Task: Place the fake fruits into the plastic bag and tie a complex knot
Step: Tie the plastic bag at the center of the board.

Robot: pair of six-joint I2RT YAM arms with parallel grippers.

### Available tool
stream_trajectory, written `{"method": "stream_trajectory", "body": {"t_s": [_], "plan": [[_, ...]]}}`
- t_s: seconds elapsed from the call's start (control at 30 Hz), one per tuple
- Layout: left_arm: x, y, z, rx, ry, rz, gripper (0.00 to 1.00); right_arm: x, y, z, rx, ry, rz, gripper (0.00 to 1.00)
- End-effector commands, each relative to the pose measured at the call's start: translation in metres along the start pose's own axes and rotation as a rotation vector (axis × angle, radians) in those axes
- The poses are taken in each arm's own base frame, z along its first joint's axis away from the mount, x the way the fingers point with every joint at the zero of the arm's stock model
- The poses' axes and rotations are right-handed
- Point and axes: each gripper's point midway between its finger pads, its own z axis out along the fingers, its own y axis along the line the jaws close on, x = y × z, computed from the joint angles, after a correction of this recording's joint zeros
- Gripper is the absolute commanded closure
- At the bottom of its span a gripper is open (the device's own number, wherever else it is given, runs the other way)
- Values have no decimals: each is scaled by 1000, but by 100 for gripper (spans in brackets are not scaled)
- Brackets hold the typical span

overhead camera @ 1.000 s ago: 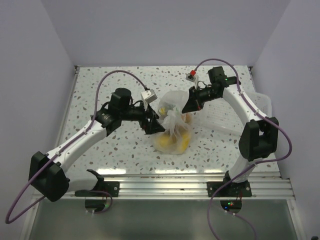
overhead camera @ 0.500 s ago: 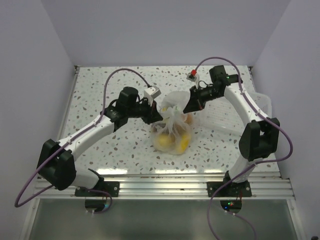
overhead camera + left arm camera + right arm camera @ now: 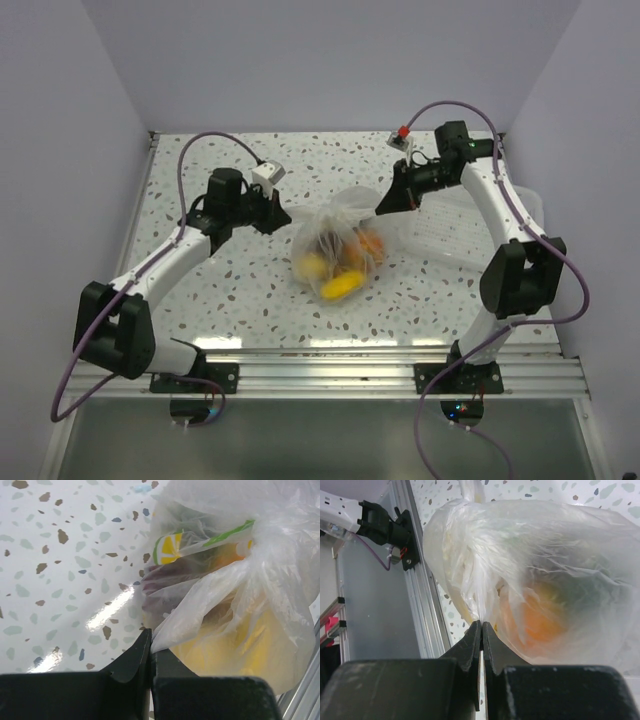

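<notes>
Nearest of all, on the near side of the plastic bag (image 3: 345, 205), a metal rail (image 3: 330, 365) runs along the edge of the counter (image 3: 230, 290) and carries both arm bases. Past the rail, the bag lies over the middle of the speckled counter. It is thin, clear and crinkled, with the fake fruits (image 3: 342, 287) showing through its film. Whether the bag's underside rests on the counter cannot be told.

Inside, one yellow fruit (image 3: 310, 265) sits toward the bag's left side and another at its near end. A dark reddish fruit (image 3: 328, 243) sits near the bag's middle, and an orange fruit (image 3: 372, 243) on its right side.

Just left of the bag, the left end effector (image 3: 283, 215) has its jaws closed on a drawn-out strip of the bag's film. In the left wrist view the two black fingertips meet with the plastic pinched between them, and the yellow and dark fruits lie close behind.

At the bag's far right corner, the right end effector (image 3: 383, 205) is likewise clamped tight on a gathered fold of the bag. The right wrist view shows that fold running into the closed tips, with the orange fruit glowing through the film above.

Farther right of the bag, partly under the right arm, lies a white tray (image 3: 445, 235).
</notes>
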Motion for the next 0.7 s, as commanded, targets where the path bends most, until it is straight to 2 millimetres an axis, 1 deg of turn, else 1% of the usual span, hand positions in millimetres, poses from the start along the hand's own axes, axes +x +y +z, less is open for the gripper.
{"method": "stream_trajectory", "body": {"t_s": [0.0,0.03,0.07,0.13,0.2,0.23,0.33,0.4,0.47,0.57,0.63,0.67], "plan": [[-11,58,-29,-220,-48,31,100,-10,-11,-25,51,-39,16,100],[-12,63,-32,-230,-52,23,100,-12,-16,-29,70,-49,14,100],[-13,73,-38,-256,-54,8,100,-13,-19,-32,81,-51,13,100],[-11,85,-43,-287,-45,31,100,-12,-26,-36,114,-53,13,100],[-8,99,-50,-340,-39,34,100,-8,-32,-36,132,-45,26,100],[-7,103,-53,-356,-36,37,100,-7,-39,-38,159,-43,22,100],[0,117,-60,-417,-27,40,100,3,-54,-40,211,-26,26,100],[12,128,-64,-454,-1,36,100,12,-62,-37,228,-11,36,100],[22,138,-68,-481,13,23,100,21,-78,-44,268,-8,52,100],[29,143,-69,-484,28,31,100,30,-90,-45,302,10,63,100],[31,146,-69,-494,29,44,100,30,-99,-47,333,3,52,100],[33,148,-70,-499,32,42,100,33,-103,-47,349,9,62,100]]}}
